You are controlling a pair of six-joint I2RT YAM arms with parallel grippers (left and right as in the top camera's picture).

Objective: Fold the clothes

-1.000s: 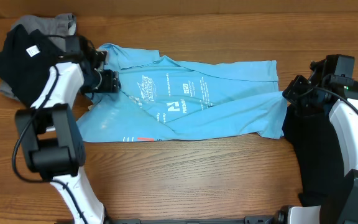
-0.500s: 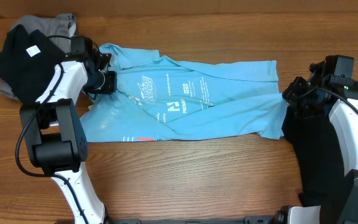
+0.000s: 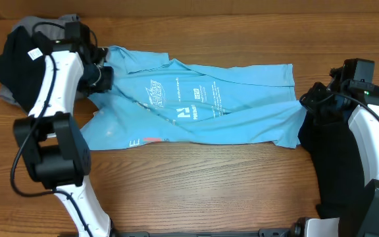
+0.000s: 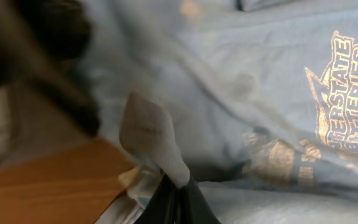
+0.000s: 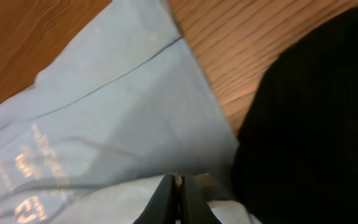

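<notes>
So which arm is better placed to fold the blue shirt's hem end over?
Right. The right gripper pinches the light blue T-shirt at its hem edge; the left gripper holds the far collar end.

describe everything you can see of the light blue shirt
The light blue T-shirt looks like soft cotton, with white print across its middle and a red-pink mark near its lower left edge. It lies stretched sideways on the wooden table, creased and folded over itself lengthwise. The left gripper pinches its left end, the right gripper its right end. At the right it borders black cloth.
</notes>
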